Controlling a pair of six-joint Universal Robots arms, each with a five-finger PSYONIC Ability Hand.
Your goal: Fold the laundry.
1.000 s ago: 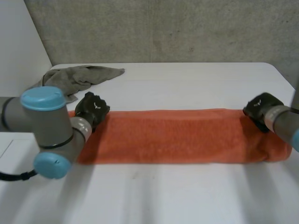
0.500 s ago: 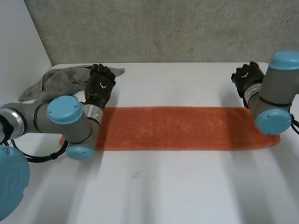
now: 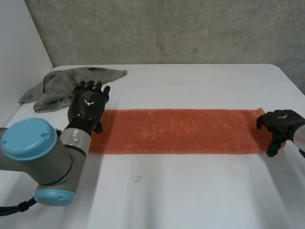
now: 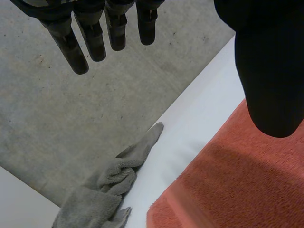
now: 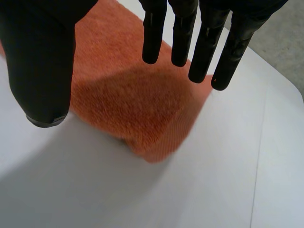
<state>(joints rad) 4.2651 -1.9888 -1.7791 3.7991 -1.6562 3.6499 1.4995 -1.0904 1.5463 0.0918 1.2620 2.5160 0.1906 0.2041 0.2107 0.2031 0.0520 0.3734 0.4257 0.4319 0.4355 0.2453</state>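
An orange towel (image 3: pixel 176 130) lies folded into a long narrow strip across the white table (image 3: pixel 190 191). My left hand (image 3: pixel 87 105) hovers over the strip's left end, fingers (image 4: pixel 80 47) straight and apart from the thumb (image 4: pixel 270 71), holding nothing; the orange towel (image 4: pixel 237 185) lies below the thumb. My right hand (image 3: pixel 280 124) is over the strip's right end, open, with its fingers (image 5: pixel 190 42) and thumb (image 5: pixel 42 61) spread above the towel's end corner (image 5: pixel 137 104), not touching it.
A crumpled grey towel (image 3: pixel 66 84) lies at the table's back left, just beyond my left hand, and shows as a grey towel (image 4: pixel 109 190) in the left wrist view. A concrete wall (image 3: pixel 167 28) stands behind the table.
Both hands have let go of the orange towel and opened. The towel went from a wider strip to a narrower fold. Both hands came back from the far edge to the strip's ends.
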